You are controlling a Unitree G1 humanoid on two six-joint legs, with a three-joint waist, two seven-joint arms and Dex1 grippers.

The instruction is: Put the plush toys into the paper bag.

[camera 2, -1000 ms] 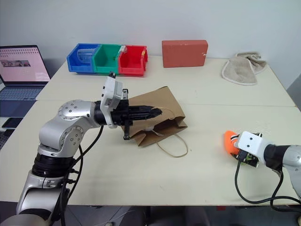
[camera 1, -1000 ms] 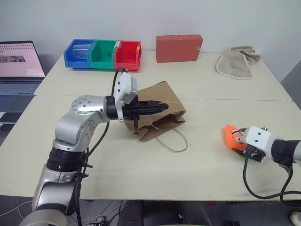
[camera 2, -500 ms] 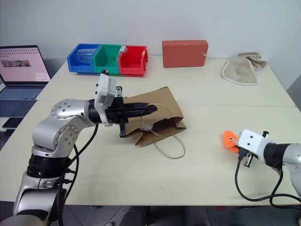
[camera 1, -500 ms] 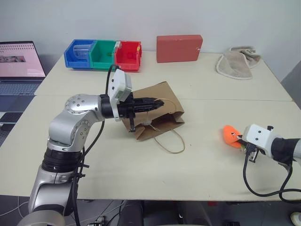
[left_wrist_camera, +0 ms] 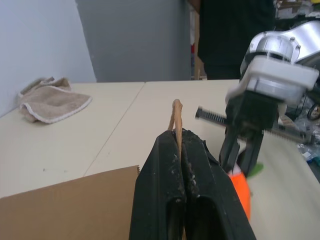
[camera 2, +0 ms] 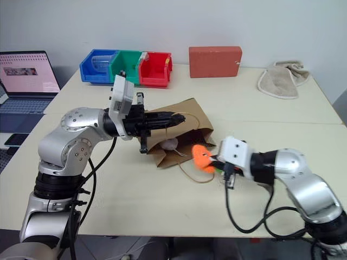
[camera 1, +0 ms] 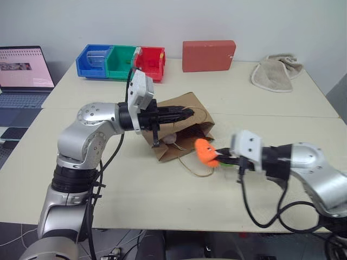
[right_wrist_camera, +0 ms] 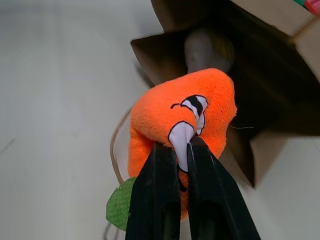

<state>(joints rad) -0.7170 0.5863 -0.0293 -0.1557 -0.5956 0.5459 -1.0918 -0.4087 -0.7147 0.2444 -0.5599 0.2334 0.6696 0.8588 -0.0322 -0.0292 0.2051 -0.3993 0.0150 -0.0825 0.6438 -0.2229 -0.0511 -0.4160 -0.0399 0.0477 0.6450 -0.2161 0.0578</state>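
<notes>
I'm pinching the orange plush carrot [camera 2: 202,157] in my right hand [camera 2: 212,161], just beside the brown kraft paper bag's [camera 2: 187,116] mouth; my left hand [camera 2: 172,117], clamped shut, is holding its thin loop handle [left_wrist_camera: 175,120] up.

Both arms are showing rounded silver-grey metal shells joined by black rings. Each wrist is carrying a white, boxy camera housing. The left gripper [camera 1: 187,114] and the right gripper [right_wrist_camera: 183,150] are each wearing two long, matte black fingers, scuffed along their inner edges. Black cables are looping loosely from the wrists and along the left arm.
</notes>
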